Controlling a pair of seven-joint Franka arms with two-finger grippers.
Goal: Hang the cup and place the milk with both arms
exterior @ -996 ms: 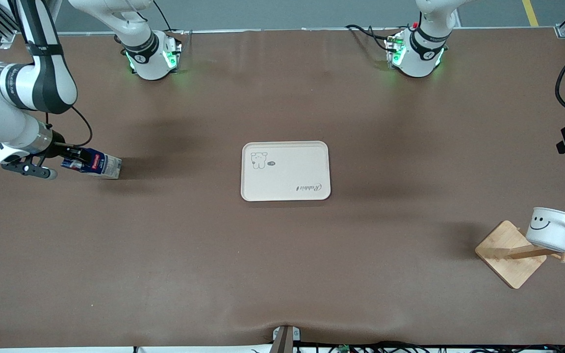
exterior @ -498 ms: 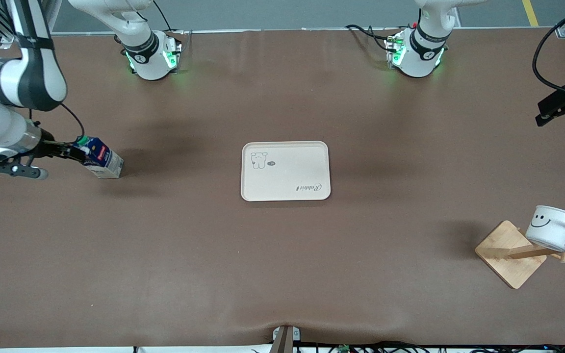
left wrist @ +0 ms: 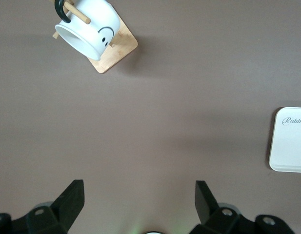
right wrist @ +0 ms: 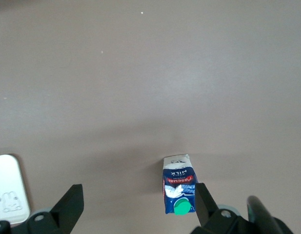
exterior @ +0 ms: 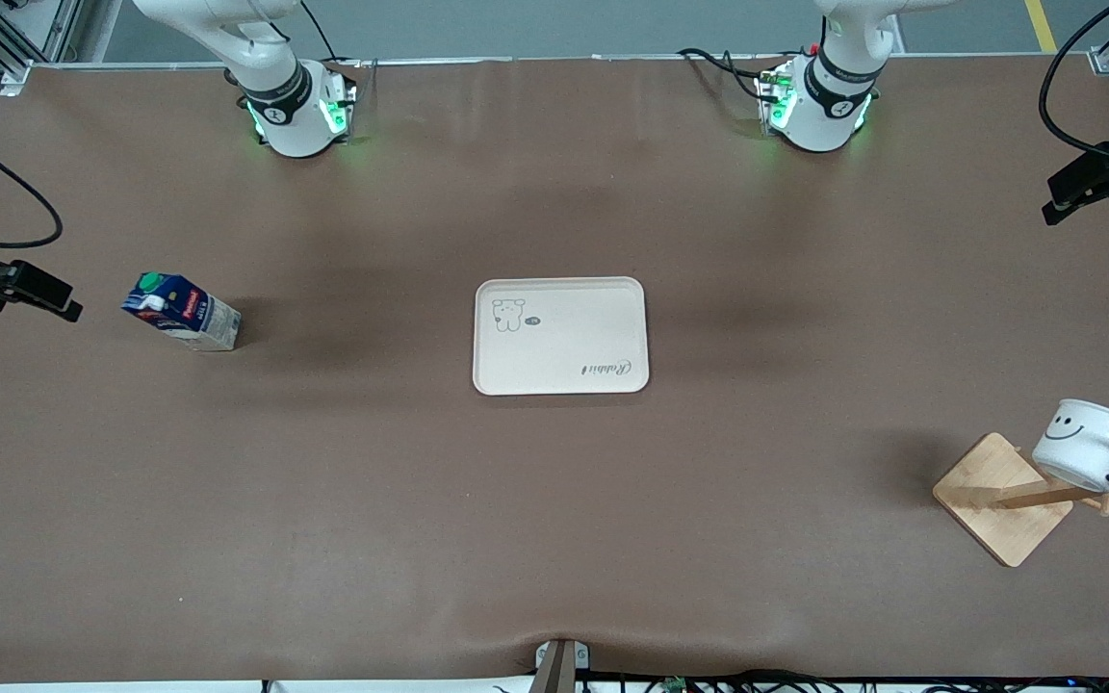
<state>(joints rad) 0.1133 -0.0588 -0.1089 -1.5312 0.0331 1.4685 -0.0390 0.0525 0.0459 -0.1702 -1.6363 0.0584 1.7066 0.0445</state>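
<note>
Beige tray [exterior: 560, 336] between milk [exterior: 181, 316] and cup [exterior: 1092, 444] on wooden rack [exterior: 1002, 498]; both pincers [left wrist: 139, 197] [right wrist: 139, 200] released.

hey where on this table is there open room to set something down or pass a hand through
Widest bare stretch: the table nearer the front camera than the tray. Also open: between tray and milk, and between tray and wooden rack. The tray top is bare. Tightest by the rack, where the cup hangs. Left gripper and right gripper are open, high over the table ends.
</note>
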